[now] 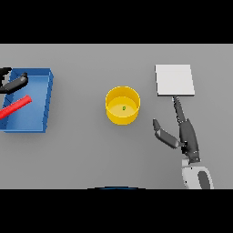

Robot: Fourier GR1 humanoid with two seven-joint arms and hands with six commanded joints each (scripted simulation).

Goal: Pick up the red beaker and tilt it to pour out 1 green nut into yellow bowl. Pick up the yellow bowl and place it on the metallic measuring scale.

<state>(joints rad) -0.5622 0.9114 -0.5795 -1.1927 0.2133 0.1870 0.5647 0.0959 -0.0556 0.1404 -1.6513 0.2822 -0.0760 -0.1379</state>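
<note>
- Round yellow plastic-looking bowl [123, 105] sits mid-bench, one small green nut [124, 108] inside; probably light and stiff, smooth-walled (so maybe slippery) — take it across the rim or side wall.
- Right robot hand [175, 132] lies released, fingers straight, to the right of the bowl and in front of the flat pale metallic scale [174, 80].
- Left robot hand [13, 83], cut off at the frame edge, is over the blue tray [45, 104]; its grip can't be told.
- Red beaker [14, 107] leans in the tray, partly out of frame.

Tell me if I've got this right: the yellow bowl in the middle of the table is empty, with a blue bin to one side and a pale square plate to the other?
Not quite: the yellow bowl is not empty. The head view shows a small green nut lying on its bottom. The rest holds: the blue bin sits to one side and the pale square plate to the other.
</note>
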